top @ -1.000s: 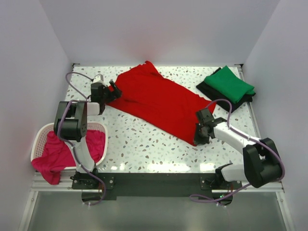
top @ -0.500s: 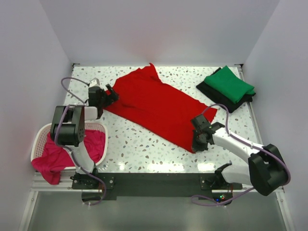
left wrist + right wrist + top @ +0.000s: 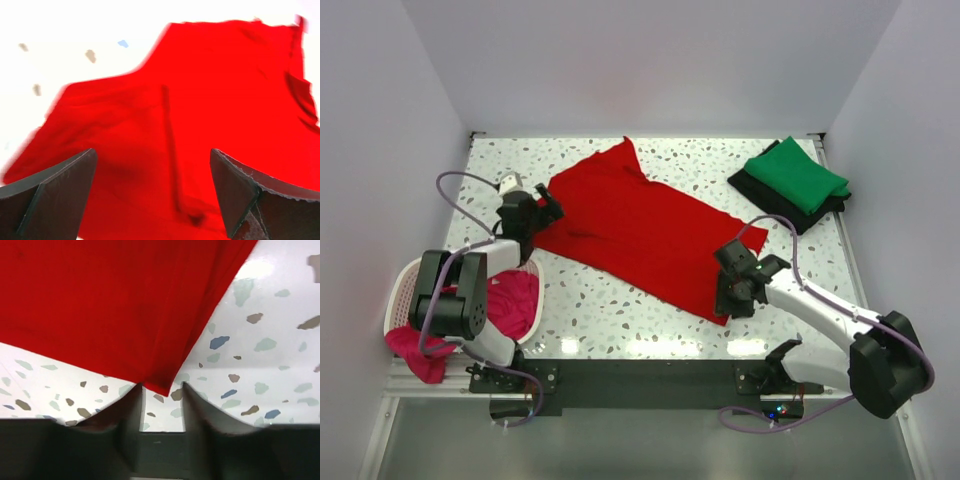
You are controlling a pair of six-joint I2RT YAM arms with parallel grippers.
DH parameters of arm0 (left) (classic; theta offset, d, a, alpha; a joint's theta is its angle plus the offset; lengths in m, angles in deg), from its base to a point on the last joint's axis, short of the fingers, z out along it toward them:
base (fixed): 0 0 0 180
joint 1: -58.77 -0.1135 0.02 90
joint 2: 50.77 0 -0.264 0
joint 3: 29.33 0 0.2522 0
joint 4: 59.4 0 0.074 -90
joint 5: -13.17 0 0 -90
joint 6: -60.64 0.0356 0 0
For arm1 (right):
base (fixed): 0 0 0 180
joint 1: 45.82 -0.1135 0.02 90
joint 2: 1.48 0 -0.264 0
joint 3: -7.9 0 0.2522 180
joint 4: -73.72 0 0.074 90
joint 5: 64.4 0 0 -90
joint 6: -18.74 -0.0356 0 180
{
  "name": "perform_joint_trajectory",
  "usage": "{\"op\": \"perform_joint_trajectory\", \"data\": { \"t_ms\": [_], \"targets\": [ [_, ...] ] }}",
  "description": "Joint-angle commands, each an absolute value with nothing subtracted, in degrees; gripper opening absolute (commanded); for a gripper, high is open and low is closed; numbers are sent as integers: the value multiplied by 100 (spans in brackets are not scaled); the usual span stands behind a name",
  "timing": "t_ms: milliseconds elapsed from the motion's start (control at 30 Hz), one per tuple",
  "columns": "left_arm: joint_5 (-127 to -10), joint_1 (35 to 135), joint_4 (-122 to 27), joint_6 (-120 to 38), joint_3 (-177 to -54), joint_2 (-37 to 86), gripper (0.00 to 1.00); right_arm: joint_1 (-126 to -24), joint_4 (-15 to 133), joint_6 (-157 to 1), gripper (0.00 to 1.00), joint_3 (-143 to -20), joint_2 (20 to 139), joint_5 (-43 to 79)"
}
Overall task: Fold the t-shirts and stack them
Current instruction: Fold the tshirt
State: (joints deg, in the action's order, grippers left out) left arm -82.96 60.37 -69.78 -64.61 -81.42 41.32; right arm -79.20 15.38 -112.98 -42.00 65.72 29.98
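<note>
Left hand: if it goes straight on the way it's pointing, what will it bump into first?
The red t-shirt, most likely. The left hand is open and points right at that cloth, which fills the space ahead of it. I can't tell how close it is.

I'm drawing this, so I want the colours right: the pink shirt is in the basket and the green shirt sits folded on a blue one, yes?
Nearly. The top external view shows the green shirt sits folded on a black shirt, not blue. The pink shirt is in the basket.
</note>
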Motion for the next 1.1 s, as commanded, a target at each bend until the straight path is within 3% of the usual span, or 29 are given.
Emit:
{"op": "perform_joint_trajectory", "data": {
  "t_ms": [0,100,300,1067],
  "targets": [
    [-8440,6465,-7078,-6197,-8142,3765,100,-7939,1171,-11170,47,-4812,6444,3438],
    [-8220,6764,-7156,-6153,-8115,3685,100,-7948,1031,-11038,60,-5163,6426,3728],
    [-7851,6773,-7130,-6250,-8229,4027,100,-7948,1223,-10695,69,-5621,6716,3887],
    [-7077,6773,-7675,-6504,-8625,5013,100,-7939,1707,-10458,72,-5657,7086,3773]
  ]
}}
